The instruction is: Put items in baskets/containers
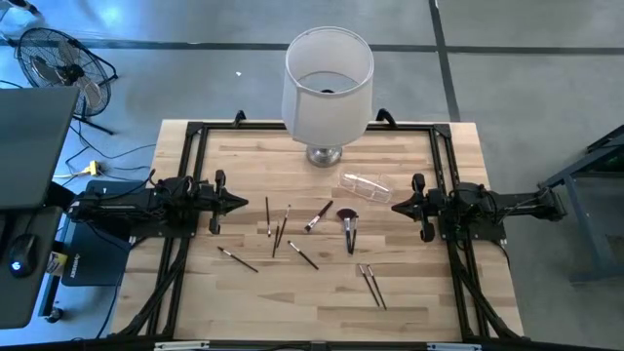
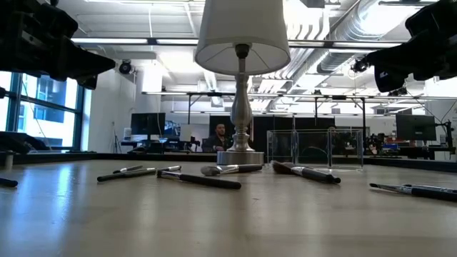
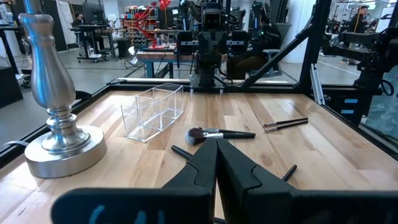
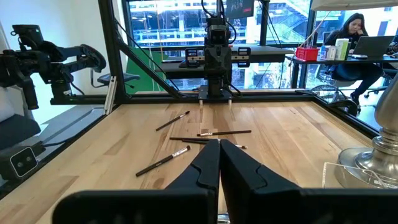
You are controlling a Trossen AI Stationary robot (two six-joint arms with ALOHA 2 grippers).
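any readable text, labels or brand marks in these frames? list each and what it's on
None readable in any view.
The brushes, the clear holder and the lamp show no lettering.
A yellow label on the dark box beside the table is too small to read.

The worktop is a pale wooden butcher-block top, edged by a black metal frame. At about 12 o'clock on it stands a lamp with a white shade and a silver base. Just toward 4 o'clock from the base lies a clear plastic holder. Thin makeup brushes lie scattered flat across the middle, mostly from 9 o'clock to the centre. The larger brush with the fluffy black head lies near centre, beside the holder. Two more thin brushes lie together toward 5 o'clock.
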